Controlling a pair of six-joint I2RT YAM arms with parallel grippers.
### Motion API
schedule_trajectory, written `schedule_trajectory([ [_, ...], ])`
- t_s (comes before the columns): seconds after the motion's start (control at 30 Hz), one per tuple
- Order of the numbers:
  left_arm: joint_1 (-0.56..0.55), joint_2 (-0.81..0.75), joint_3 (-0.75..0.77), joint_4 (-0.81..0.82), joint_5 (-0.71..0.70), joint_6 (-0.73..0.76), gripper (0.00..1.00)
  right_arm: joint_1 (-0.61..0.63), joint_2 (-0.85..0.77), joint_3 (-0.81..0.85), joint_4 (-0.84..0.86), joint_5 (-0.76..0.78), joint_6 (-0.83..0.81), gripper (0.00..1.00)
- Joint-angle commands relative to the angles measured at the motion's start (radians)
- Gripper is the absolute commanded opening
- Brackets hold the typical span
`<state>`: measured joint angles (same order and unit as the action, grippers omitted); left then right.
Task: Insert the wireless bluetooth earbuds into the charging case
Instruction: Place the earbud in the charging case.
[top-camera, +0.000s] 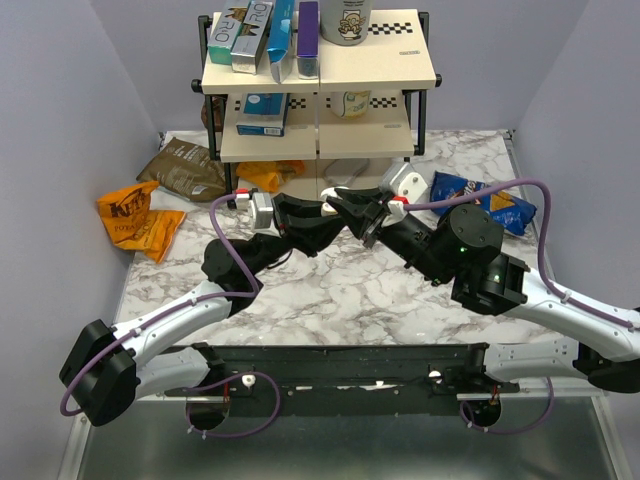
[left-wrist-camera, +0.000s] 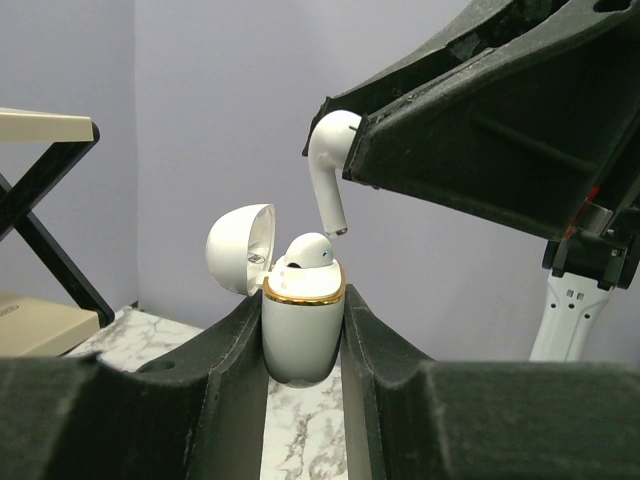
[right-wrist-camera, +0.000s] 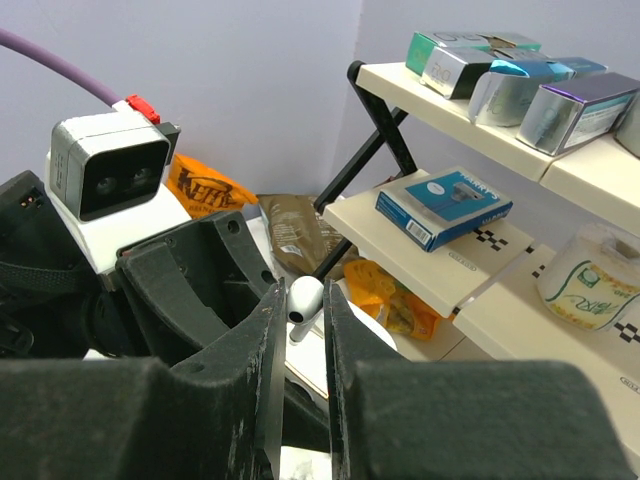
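Both arms are loaded: left jaws clamped on the charging case (left-wrist-camera: 302, 340), one jaw either side of its lower body. Case is upright, with the lid (left-wrist-camera: 242, 248) hinged open and tipped back to the left in the left wrist view. It's white with a gold rim. One earbud (left-wrist-camera: 310, 250) already sits in it, head poking above the rim. The right jaws are pinched on the second earbud (left-wrist-camera: 328, 150) by its rounded head. Its stem hangs down, slightly tilted, with the tip just above the case mouth and to the right of the seated bud; looks apart, not touching. This all sits up over the middle of the marble tabletop (top-camera: 330, 290), in front of the shelf rack (top-camera: 320, 75). The overhead view hides much of the case and bud behind the jaws. Handling, my read: both parts are light, rigid, glossy plastic, so slippery. The bud is tiny and round, so the contact patch is small and it could pivot or squirt out if squeezed off-centre. Head grip is the right spot because it leaves the stem free to enter the well. The case is best held as it is, low on the body and clear of the rim and hinge. The lid looks like the fragile bit. The stem needs squaring to the empty well before it goes down, or it may catch the rim or bump the seated bud.
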<state>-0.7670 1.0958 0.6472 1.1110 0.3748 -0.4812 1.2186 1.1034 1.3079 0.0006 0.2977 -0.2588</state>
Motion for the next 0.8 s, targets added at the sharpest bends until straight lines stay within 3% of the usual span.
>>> schedule_trajectory([
  [0.0, 0.005, -0.004, 0.031, 0.003, -0.017, -0.022, 0.00, 0.012, 0.012, -0.018, 0.030, 0.000, 0.012, 0.01],
  [0.77, 0.005, -0.016, 0.031, -0.023, -0.030, -0.013, 0.00, 0.012, 0.024, -0.052, 0.055, 0.076, -0.014, 0.01],
])
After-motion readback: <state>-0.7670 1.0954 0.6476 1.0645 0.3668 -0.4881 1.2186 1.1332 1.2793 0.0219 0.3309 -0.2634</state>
